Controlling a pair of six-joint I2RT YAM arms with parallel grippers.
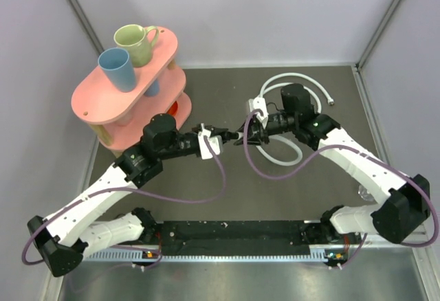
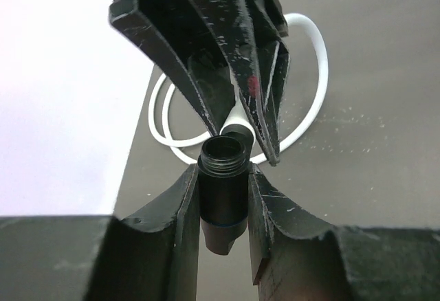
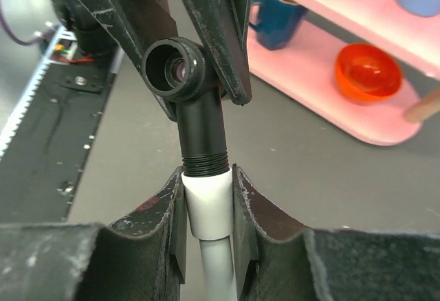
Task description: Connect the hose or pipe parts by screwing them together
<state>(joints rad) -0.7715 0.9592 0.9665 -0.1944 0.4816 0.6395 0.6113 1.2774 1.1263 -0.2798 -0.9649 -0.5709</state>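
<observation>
A black T-shaped connector point(image 2: 222, 190) stands upright between the fingers of my left gripper point(image 2: 223, 174), which is shut on its body, threaded open end up. My right gripper point(image 3: 206, 174) is shut on the white end fitting point(image 3: 208, 205) of the hose, and that fitting butts against the connector's point(image 3: 199, 129) threaded end. In the top view the two grippers point(image 1: 221, 139) point(image 1: 242, 136) meet nose to nose at mid-table with the connector point(image 1: 232, 138) between them. The white hose point(image 1: 297, 88) lies coiled behind the right arm, its free silvery end point(image 1: 332, 99) on the table.
A pink three-tier shelf point(image 1: 103, 102) stands at the back left, carrying a green mug point(image 1: 135, 44) and a blue cup point(image 1: 117, 69). Its lowest tier holds an orange bowl point(image 3: 368, 73) and a dark blue mug point(image 3: 275, 20). Purple cables point(image 1: 220, 177) hang from both arms.
</observation>
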